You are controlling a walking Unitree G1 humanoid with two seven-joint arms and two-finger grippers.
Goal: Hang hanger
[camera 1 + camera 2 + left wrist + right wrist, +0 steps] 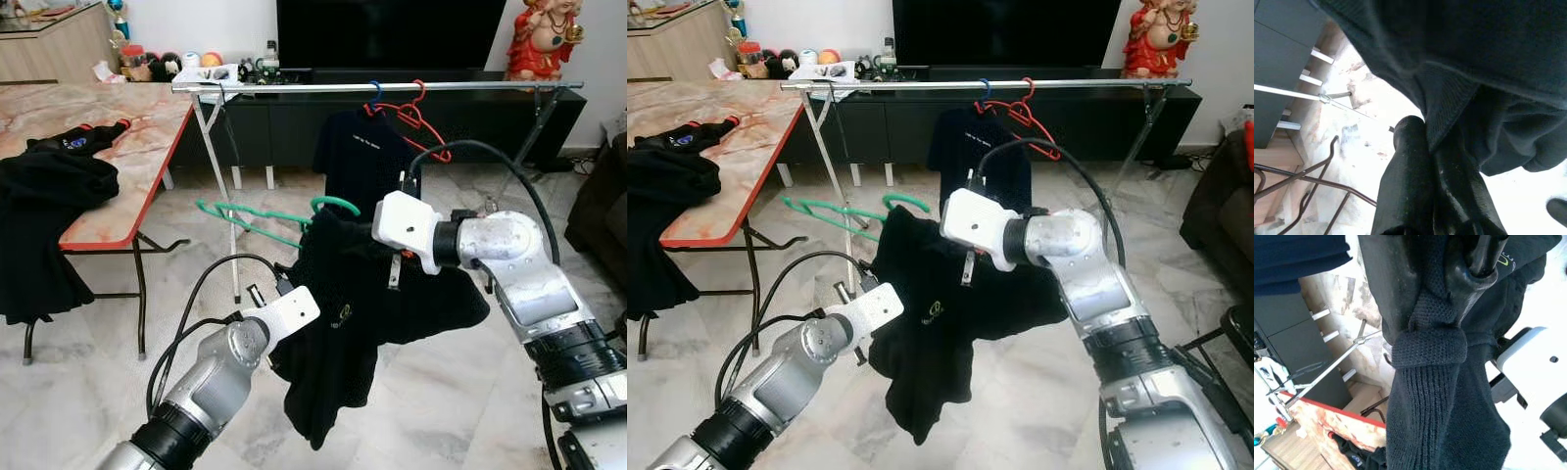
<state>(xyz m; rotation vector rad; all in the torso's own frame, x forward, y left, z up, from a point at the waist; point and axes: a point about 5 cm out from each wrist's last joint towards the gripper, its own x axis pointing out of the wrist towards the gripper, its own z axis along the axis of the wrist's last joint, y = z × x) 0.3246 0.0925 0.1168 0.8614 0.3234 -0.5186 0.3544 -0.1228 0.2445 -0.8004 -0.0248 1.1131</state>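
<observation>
Hanger [257,221], green, sits at 11 o'clock of the black shirt [343,323], below the rail [372,87], hook curling beside the right gripper [338,217].

Right eye: left gripper [884,328] at the shirt's 9 o'clock edge; a dark shirt and a red hanger [1031,116] are on the rail.

Left wrist: fingers [1410,186] pinched narrow on a cloth fold.

Right wrist: fingers [1476,264] clamp bunched collar.

Risk: cloth grip only, so the hanger may slide out during the lift, or its hook may snag the red hanger.
</observation>
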